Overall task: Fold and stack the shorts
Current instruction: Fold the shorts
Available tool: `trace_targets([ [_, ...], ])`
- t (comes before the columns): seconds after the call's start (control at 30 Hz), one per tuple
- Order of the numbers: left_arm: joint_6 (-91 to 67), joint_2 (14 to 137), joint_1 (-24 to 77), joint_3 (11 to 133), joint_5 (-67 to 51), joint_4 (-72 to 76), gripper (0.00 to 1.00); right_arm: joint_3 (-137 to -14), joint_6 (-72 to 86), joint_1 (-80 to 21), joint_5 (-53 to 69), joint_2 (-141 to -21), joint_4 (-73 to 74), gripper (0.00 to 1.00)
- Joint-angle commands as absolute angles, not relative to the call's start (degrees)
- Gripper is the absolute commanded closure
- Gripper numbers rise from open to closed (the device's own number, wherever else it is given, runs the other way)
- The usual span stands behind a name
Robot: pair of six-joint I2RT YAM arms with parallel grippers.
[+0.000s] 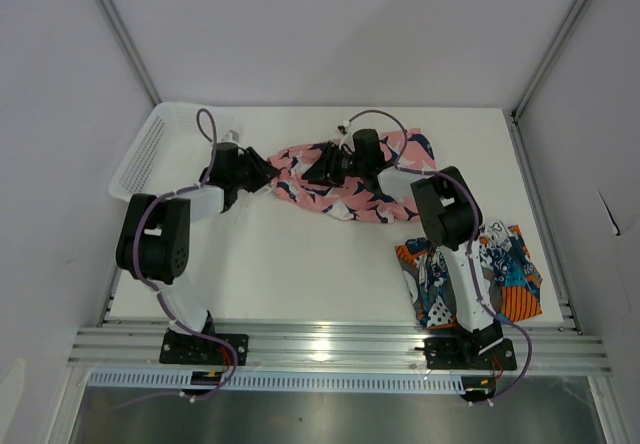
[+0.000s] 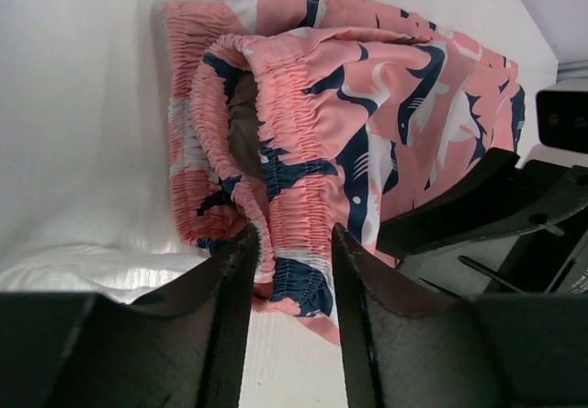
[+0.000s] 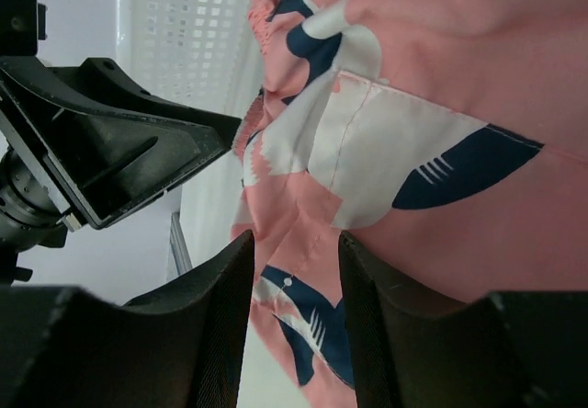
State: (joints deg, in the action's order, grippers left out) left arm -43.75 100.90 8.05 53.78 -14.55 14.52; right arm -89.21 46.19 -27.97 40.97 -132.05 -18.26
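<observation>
The pink shorts (image 1: 345, 182) with navy-and-white shapes lie crumpled at the middle back of the table. My left gripper (image 1: 268, 176) is at their left end. In the left wrist view it (image 2: 292, 243) is open, with the gathered elastic waistband (image 2: 294, 160) between the jaws, not clamped. My right gripper (image 1: 318, 172) is over the middle of the shorts. In the right wrist view it (image 3: 294, 252) is open, with pink fabric (image 3: 413, 151) between the jaws. The printed blue, orange and white shorts (image 1: 505, 269) lie folded at the front right, partly behind the right arm.
A white mesh basket (image 1: 150, 149) stands at the back left, just behind the left arm; it also shows in the right wrist view (image 3: 197, 22). The two grippers are close together, and the right one shows in the left wrist view (image 2: 478, 210). Enclosure walls surround the table.
</observation>
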Motion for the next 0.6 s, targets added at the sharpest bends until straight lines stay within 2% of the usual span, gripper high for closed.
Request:
trace_targets([
  [0.0, -45.3, 103.4, 7.6, 53.8, -18.3, 20.7, 0.6, -93.4, 49.0, -29.4, 41.8, -134.2, -23.4, 0.56],
  [0.3, -46.7, 105.2, 8.7, 53.9, -20.0, 16.8, 0.7, -99.1, 47.1, -32.2, 38.6, -139.9, -15.8, 0.57],
  [0.57, -45.6, 101.3, 11.7, 51.6, -19.6, 11.6, 0.72, -101.5, 34.2, -33.3, 27.3, -136.8, 7.2, 0.59],
])
